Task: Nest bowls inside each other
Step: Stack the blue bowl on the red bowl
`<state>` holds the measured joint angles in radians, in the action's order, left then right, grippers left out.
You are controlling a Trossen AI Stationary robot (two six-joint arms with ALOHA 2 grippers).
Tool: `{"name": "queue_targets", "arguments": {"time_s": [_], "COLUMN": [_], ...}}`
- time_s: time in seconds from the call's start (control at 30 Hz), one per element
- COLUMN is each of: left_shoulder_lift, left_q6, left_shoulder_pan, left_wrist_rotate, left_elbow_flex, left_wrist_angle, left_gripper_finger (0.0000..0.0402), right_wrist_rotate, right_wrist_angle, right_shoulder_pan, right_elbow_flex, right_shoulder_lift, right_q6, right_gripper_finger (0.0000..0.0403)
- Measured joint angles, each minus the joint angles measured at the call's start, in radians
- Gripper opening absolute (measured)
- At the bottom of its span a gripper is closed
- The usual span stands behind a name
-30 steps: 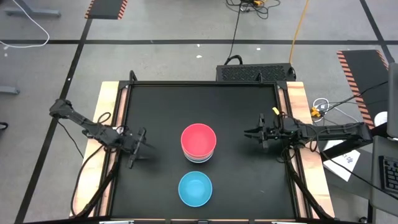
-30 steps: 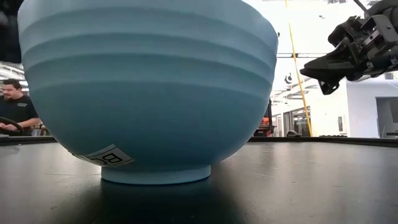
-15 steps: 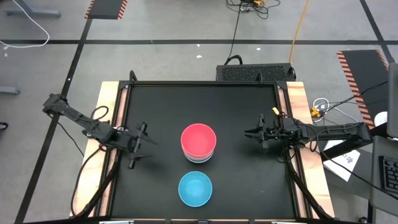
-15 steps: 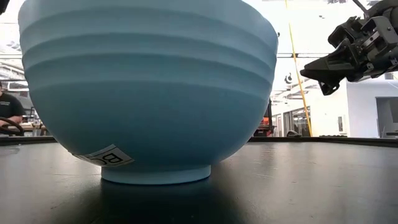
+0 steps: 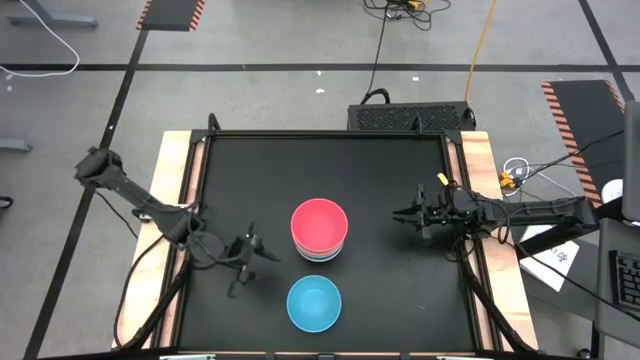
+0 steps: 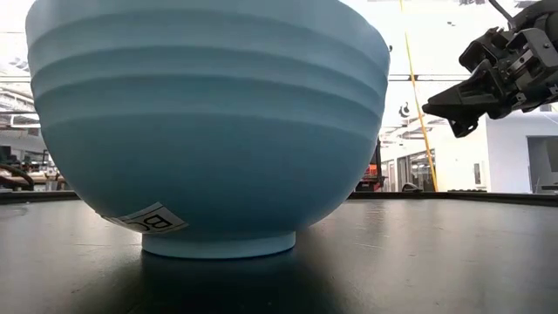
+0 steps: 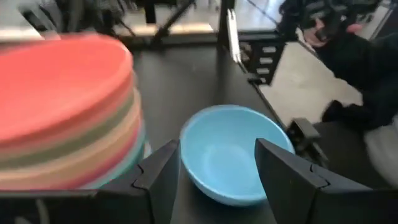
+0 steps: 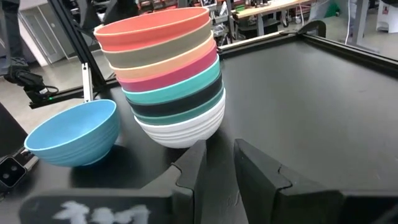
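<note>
Stack [image 5: 320,232] of nested bowls is sitting mid-bench, all mouths up, red bowl [image 5: 319,222] on top, white bowl [image 8: 180,127] at the bottom; stack axis is running vertical. Blue bowl [image 5: 314,303] is standing alone, upright, mouth up, just beside the stack toward the bench's [image 5: 380,180] near edge, not touching it. Left claw [image 5: 252,262] is hanging beside the blue bowl, fingers [image 7: 160,180] spread wide and empty, the bowl showing between them in the wrist view. Right claw [image 5: 404,214] is waiting off to the stack's right, fingers [image 8: 258,168] nearly closed, gripping nothing. Bench top is matte black with wood side rails. Floor is grey with taped lines; the room behind is probably a workshop, too blurry to say more.
</note>
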<state>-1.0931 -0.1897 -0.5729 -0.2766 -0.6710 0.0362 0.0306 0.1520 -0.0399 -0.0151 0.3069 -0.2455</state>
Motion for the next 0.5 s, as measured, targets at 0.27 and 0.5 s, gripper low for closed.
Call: {"name": "queue_targets", "arguments": {"time_s": [0.27, 0.5], "left_shoulder_lift": [-0.042, -0.122], "left_q6": [-0.427, -0.684], "left_shoulder_pan": [-0.009, 0.015], "left_wrist_rotate": [-0.022, -0.032], "left_elbow_flex": [-0.015, -0.015], "left_wrist_angle": [-0.07, -0.102], "left_gripper_finger": [0.0209, 0.0209], "right_wrist_rotate": [0.0, 0.0], "right_wrist_angle": [0.001, 0.002], "right_shoulder_pan": [0.0, 0.0], "right_elbow_flex": [0.0, 0.0], "right_shoulder_lift": [0.0, 0.0], "right_q6": [-0.004, 0.0], "right_gripper_finger": [0.0073, 0.0073]}}
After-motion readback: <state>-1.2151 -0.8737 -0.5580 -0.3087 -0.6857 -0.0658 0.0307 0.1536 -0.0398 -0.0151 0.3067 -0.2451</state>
